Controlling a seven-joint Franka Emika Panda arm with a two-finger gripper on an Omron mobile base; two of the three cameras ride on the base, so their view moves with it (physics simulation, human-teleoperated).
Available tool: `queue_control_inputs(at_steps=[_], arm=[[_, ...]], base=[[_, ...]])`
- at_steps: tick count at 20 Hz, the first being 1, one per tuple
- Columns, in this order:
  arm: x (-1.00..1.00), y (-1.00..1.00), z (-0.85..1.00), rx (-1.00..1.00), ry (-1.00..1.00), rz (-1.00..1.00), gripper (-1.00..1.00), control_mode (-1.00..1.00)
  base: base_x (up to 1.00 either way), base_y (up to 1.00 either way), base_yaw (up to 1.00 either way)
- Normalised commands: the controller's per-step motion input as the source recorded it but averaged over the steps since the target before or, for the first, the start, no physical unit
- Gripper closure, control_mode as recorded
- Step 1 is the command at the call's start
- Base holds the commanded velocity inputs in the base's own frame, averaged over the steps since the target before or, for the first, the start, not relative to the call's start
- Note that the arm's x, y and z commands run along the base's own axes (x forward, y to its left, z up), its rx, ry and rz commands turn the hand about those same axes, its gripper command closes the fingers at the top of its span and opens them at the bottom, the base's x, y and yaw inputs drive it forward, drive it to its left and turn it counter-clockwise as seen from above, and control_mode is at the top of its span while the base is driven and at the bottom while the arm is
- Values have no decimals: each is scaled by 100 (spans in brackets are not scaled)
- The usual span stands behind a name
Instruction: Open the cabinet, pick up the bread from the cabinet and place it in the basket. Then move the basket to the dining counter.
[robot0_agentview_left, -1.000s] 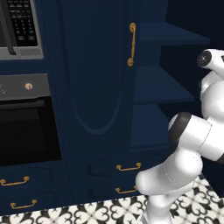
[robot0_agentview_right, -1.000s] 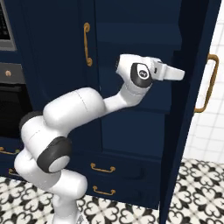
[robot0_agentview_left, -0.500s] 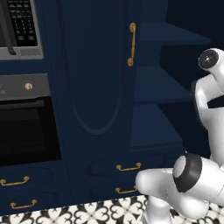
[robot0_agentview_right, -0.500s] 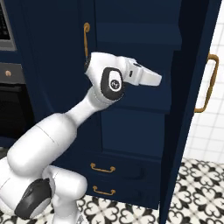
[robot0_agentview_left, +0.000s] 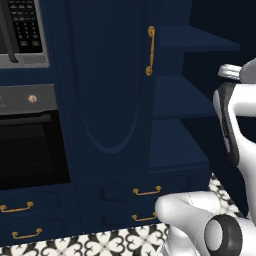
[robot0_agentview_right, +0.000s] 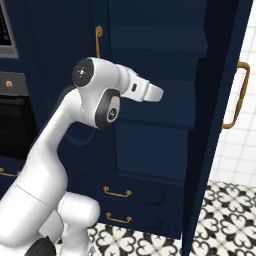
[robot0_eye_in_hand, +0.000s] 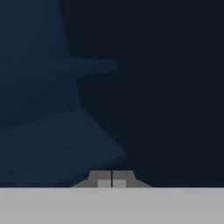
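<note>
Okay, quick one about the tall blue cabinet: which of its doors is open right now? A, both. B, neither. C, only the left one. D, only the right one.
D: the cabinet's right door is swung out, baring the shelves, while the left door stays flat and closed.

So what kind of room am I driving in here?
A home kitchen, most likely: a tall navy cabinet with brass handles, one door swung open, beside a built-in black oven with a microwave above, on patterned floor tile.
</note>
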Motion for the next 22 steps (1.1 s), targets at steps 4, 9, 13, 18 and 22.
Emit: queue_control_inputs(at_steps=[4, 9, 13, 18, 22], arm=[[0, 84, 13, 22, -3, 37, 100, -100], [-11, 82, 20, -5, 0, 33, 100, -100], [0, 77, 12, -17, -11, 0, -100, -100], [2, 57, 27, -7, 0, 0, -100, -100], [26, 57, 14, -7, 0, 0, -100, -100]], base=[[0, 0, 0], [0, 0, 0], [0, 0, 0], [0, 0, 0], [0, 0, 0]])
